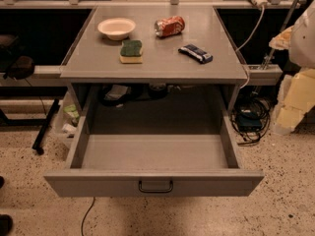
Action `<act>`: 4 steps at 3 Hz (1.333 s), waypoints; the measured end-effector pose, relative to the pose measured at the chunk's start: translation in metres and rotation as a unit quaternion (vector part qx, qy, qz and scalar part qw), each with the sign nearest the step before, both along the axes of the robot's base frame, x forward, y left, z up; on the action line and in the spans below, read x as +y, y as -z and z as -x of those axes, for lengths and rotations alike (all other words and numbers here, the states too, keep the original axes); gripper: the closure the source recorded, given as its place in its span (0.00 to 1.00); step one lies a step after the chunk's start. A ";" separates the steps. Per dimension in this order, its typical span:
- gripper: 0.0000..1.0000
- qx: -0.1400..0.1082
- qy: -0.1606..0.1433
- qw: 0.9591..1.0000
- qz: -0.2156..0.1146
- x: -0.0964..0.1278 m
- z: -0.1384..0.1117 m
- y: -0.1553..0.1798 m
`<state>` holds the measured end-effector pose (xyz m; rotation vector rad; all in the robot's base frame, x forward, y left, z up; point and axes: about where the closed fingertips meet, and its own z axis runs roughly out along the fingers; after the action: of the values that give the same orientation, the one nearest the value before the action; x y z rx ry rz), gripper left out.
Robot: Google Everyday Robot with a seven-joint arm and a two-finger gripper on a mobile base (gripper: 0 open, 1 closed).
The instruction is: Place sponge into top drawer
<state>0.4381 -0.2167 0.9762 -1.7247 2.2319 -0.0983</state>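
The hand hung at the right edge of the view, well apart from everything on the worktop. It was open, and it had no hold of the sponge. The sponge lay green side up on the worktop, near the bowl, with a can and a blue bar off to its right. Below, the drawer stood pulled well out, the sponge not in it. The opening looked done. Reaching, grasping, carrying and releasing were all left.
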 end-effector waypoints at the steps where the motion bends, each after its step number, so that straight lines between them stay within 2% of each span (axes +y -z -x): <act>1: 0.00 0.000 0.000 1.000 0.000 0.000 0.000 0.000; 2: 0.00 -0.003 0.007 1.000 -0.005 0.003 -0.008 -0.001; 3: 0.00 -0.019 0.021 0.999 -0.033 0.030 -0.043 -0.002; 4: 0.00 -0.044 0.034 0.996 -0.069 0.074 -0.088 -0.007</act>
<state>0.5260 -0.1428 0.9830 -1.5440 2.1790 -0.0357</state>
